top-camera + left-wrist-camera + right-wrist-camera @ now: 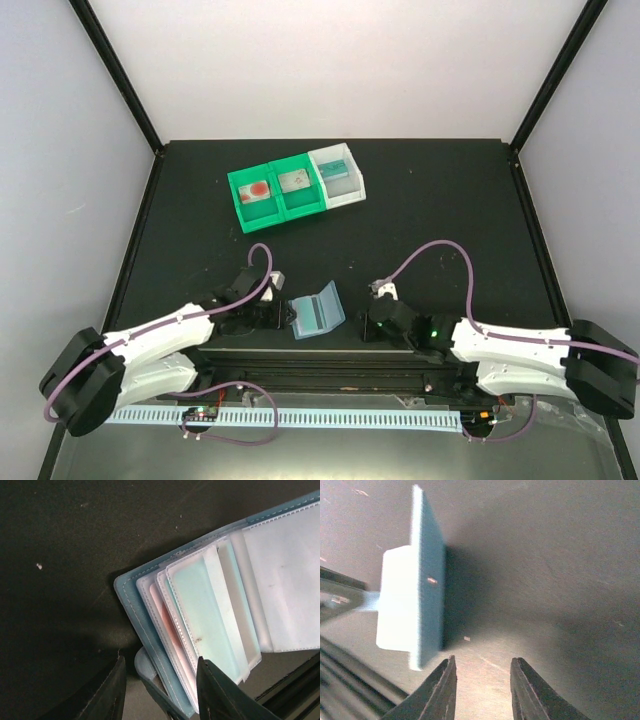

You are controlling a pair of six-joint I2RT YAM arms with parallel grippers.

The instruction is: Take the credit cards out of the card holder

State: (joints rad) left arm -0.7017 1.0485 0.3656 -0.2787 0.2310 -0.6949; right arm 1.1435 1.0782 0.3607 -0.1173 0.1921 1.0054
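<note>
The light-blue card holder (316,311) lies open on the black table between my arms. In the left wrist view its pockets (280,560) show a teal-green card (200,615) and a pinkish-red card (167,622) tucked in. My left gripper (160,659) is open, its jaws standing either side of the holder's near corner and small tab (142,662); it is at the holder's left edge in the top view (280,313). My right gripper (483,659) is open and empty just right of the holder (427,595), also seen in the top view (372,318).
A green two-compartment bin (275,212) and a white bin (347,195) stand at the back, each compartment holding a small card. A black rail (320,365) and a light-blue toothed strip (300,418) run along the near edge.
</note>
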